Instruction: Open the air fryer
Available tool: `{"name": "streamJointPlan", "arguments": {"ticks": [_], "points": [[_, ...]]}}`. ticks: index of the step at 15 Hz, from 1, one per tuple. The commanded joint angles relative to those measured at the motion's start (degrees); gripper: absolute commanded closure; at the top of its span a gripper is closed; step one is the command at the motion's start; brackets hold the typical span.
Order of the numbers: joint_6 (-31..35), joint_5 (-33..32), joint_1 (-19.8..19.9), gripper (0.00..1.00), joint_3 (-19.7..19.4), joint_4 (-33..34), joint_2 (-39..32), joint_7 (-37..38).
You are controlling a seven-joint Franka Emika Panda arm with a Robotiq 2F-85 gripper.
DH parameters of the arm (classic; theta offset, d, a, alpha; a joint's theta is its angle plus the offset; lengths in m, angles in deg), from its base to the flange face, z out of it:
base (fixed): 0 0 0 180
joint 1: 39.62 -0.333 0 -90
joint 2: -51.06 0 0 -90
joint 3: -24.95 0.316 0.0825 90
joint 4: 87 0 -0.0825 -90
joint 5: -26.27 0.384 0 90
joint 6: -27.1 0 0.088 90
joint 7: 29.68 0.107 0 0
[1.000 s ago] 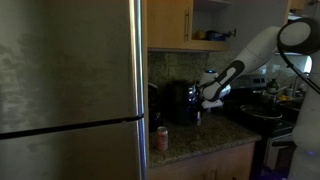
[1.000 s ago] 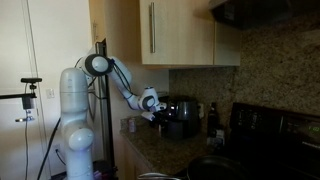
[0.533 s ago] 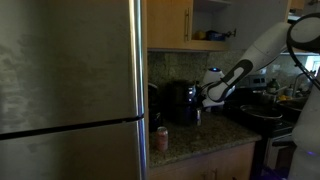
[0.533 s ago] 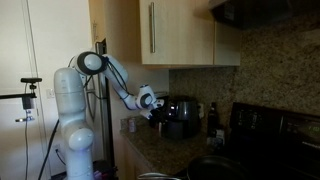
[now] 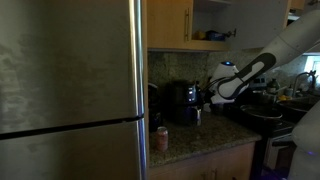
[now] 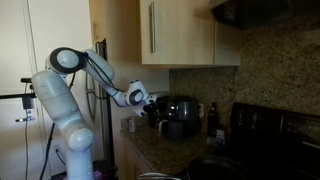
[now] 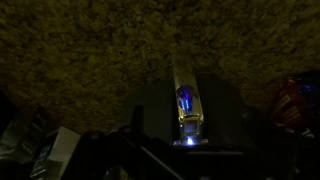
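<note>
The gripper (image 5: 211, 96) has been drawn back slightly, still beside the black, boxy air fryer with the glossy dark front (image 5: 180, 102). In both exterior views no clear gap is now seen between the two, and a second ago the fingers were also held close against the appliance's front. The white arm has also been swung away: its elbow is set further toward the right edge of one exterior view and further toward the left edge in the other (image 6: 146, 105).

The air fryer is found at mid-frame on the speckled granite countertop (image 5: 205, 135), against the backsplash. It stands just right of the large stainless steel fridge (image 5: 70, 90) and behind the small red-and-white can (image 5: 161, 138). In the wrist view its dark rounded body (image 7: 185, 115) fills the lower centre, with a bluish light on its front.

The fingers are spread wide; they are small and dark in every view. Nothing is seen held between them.

The retreat is judged to be either the end of a pull or a re-approach. The air fryer has not been opened.
</note>
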Motion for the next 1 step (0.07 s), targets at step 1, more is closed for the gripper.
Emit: {"name": "streamJointPlan", "arguments": {"ticks": [1], "points": [[0.10, 3.20, 2.57, 0.00, 2.91, -0.85, 1.14, -2.43]]}}
